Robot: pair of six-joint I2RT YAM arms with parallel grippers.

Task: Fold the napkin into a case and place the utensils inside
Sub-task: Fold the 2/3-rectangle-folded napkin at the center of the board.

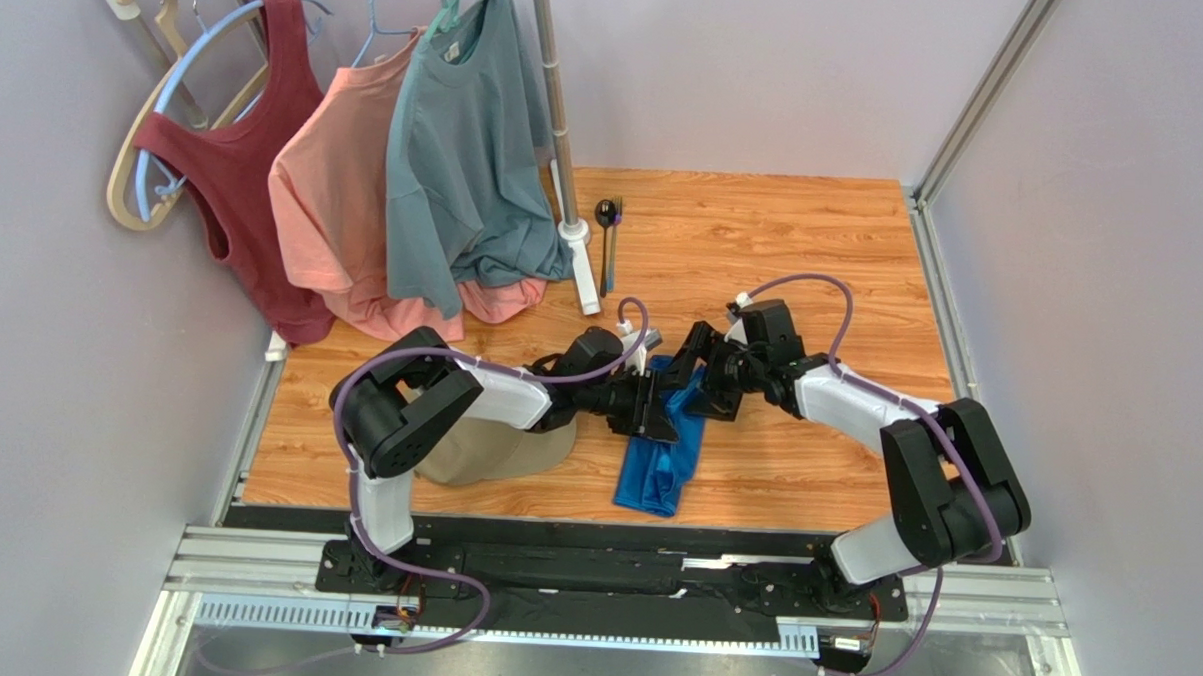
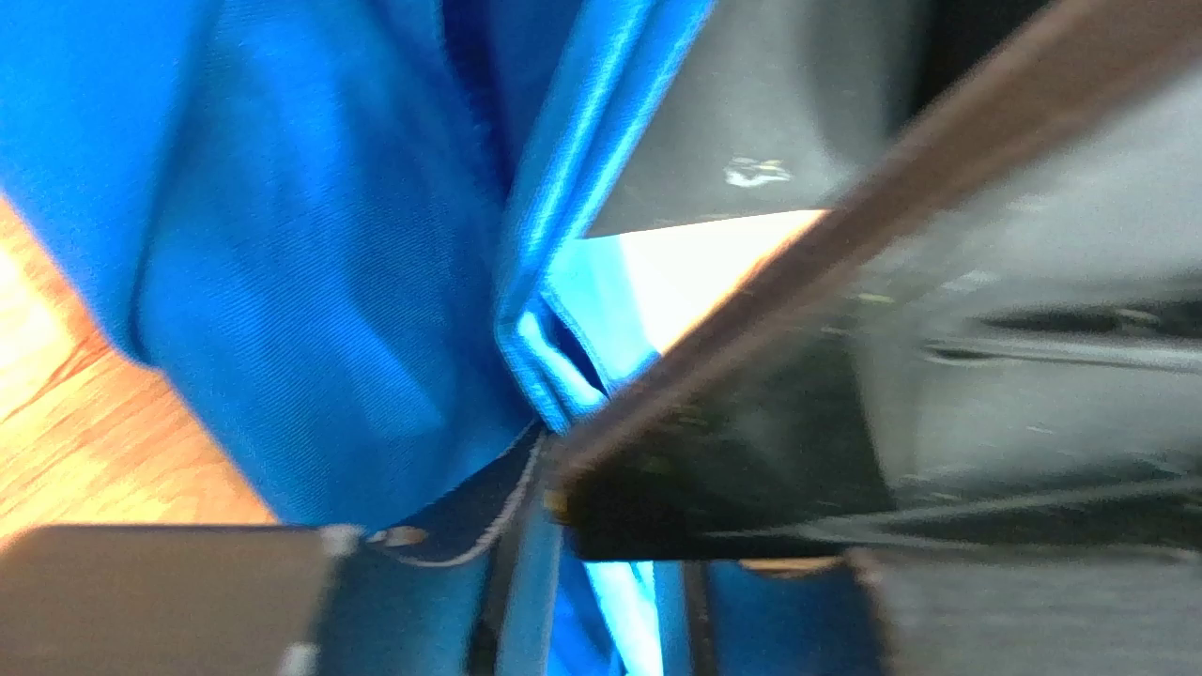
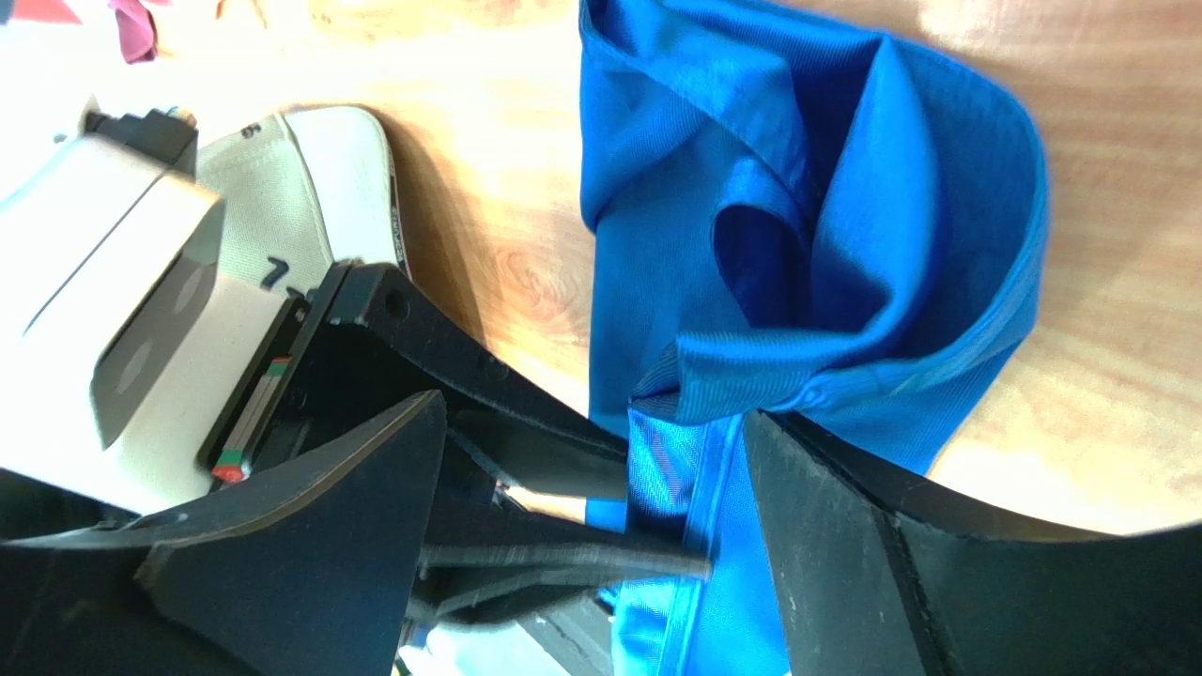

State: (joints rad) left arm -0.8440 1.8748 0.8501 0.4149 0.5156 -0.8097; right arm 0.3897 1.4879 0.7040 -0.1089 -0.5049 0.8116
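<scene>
Both hands meet over the napkin (image 1: 657, 463), fingertips almost touching. My right gripper (image 3: 593, 411) is wide open, and the far end of the blue cloth runs up between its two fingers (image 3: 847, 564). It lies against neither finger that I can see.

My left gripper (image 1: 653, 406) comes in from the opposite side. Its jaws sit partly closed around the same folded edge, right at my right fingertips. Cannot tell if they actually pinch the cloth: the left wrist view is blurred and jammed with blue folds.

The napkin is bunched and creased, not a flat case. One end is up at my fingers and the rest trails back from both hands on the wooden table (image 1: 807, 240).

The utensils lie well beyond both hands, side by side on the table. They are the dark spoon (image 1: 606, 214) and the fork (image 1: 612, 261), well apart from the napkin. A tan cap (image 1: 487, 451) sits under my left forearm, behind that hand.
</scene>
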